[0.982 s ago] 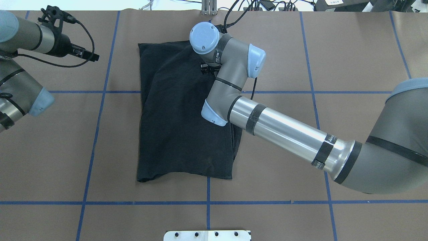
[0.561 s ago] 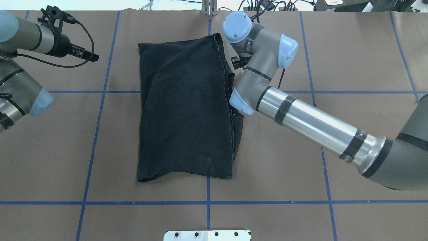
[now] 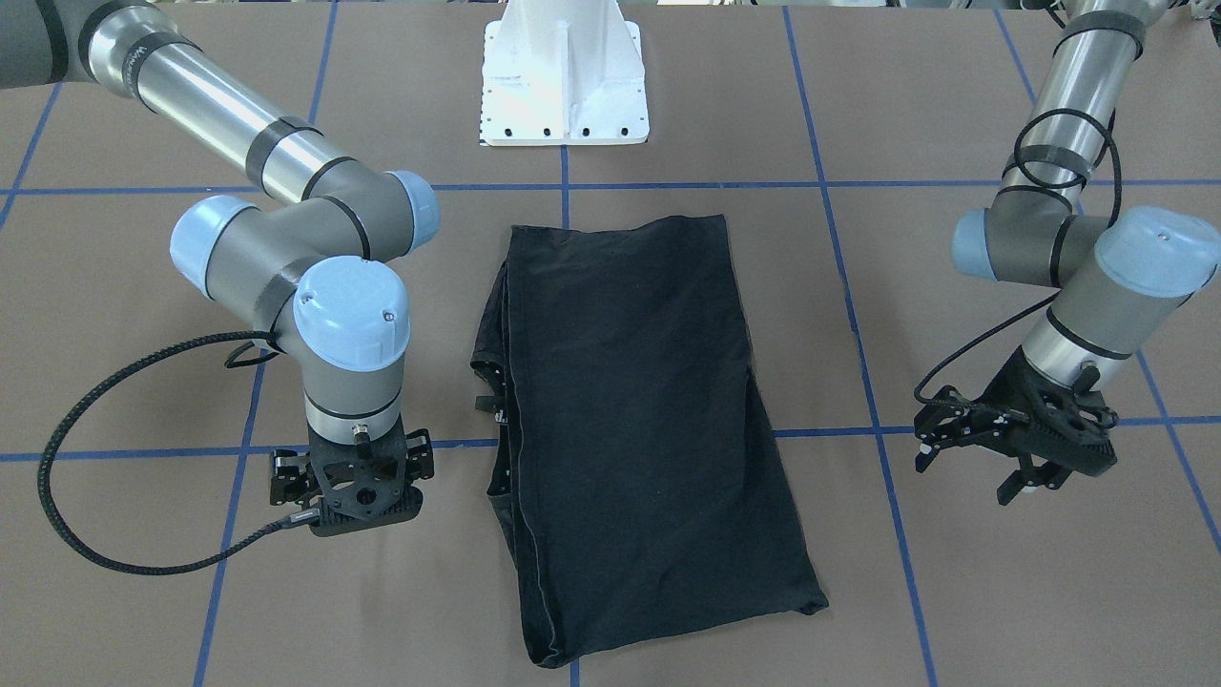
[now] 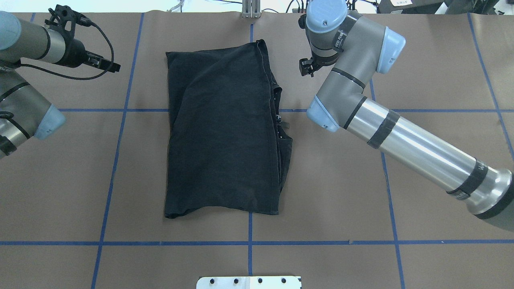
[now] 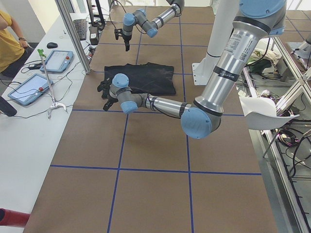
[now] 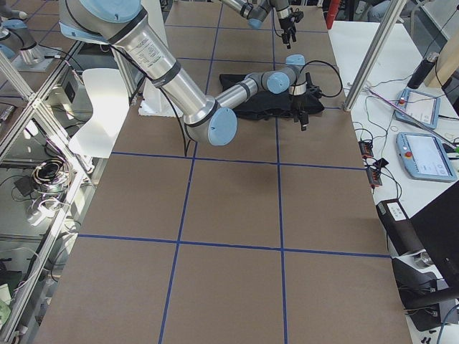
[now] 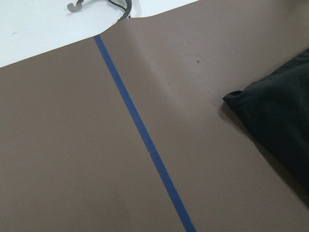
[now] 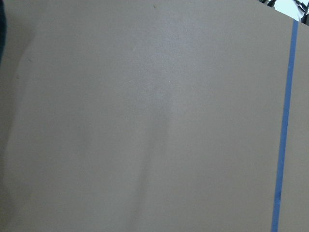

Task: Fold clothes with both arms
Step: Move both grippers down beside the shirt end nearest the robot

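The dark garment lies folded into a long rectangle in the middle of the table, plain dark side up; it also shows in the front view [image 3: 639, 420]. My right gripper [image 4: 307, 69] hangs over bare table just right of the garment's far end, pointing down, open and empty; it also shows in the front view [image 3: 348, 491]. My left gripper [image 4: 115, 66] is far left of the garment, above the table, open and empty; it also shows in the front view [image 3: 963, 472]. A garment corner [image 7: 275, 121] shows in the left wrist view.
Brown paper with blue tape lines [image 4: 249, 243] covers the table. The white pedestal base [image 3: 563, 86] stands at the robot's edge. Beyond the far edge are a post [image 5: 73, 34], tablets [image 5: 29, 87] and a seated person [image 5: 9, 34].
My right arm has swung right, off the garment's far right part, to the bare table beside it. The garment's right edge now lies flat. The left arm has hardly moved.
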Controlling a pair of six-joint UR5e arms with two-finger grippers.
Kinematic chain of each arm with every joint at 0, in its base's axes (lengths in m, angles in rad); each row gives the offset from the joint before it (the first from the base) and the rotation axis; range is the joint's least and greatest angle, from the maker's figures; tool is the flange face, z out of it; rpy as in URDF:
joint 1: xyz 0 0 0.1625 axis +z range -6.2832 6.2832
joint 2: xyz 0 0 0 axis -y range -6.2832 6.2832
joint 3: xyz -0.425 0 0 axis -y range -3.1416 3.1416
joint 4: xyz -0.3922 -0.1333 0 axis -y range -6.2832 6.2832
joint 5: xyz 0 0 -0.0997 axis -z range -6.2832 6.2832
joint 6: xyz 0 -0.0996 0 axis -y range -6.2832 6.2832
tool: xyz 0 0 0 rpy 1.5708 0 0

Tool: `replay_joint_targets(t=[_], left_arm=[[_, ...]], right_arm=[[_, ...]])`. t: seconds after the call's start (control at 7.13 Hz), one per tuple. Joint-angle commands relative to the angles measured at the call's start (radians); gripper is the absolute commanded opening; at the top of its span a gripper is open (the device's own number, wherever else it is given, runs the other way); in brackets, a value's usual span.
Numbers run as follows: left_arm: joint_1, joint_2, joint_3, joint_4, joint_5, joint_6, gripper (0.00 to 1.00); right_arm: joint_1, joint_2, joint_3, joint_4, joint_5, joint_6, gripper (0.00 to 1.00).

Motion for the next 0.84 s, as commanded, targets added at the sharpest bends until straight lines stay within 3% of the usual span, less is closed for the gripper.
replay_joint_targets(t=[0.0, 0.28, 0.42, 0.7], left_arm=[[0.047, 0.073, -0.14, 0.007, 0.006, -0.136, 1.0], [0.162, 0.213, -0.378, 0.009, 0.024, -0.336, 1.0], [0.246, 0.279, -0.485, 0.009, 0.091, -0.445, 1.0], [0.381, 0.341, -0.592, 0.01, 0.165, -0.579, 1.0]], right_arm=[[-0.041, -0.145, 0.252, 0.005, 0.008, 0.09, 1.0], [-0.113, -0.266, 0.452, 0.008, -0.007, 0.287, 1.0], [-0.157, -0.297, 0.527, 0.008, -0.024, 0.346, 1.0], [-0.247, -0.381, 0.684, 0.009, -0.077, 0.479, 1.0]])
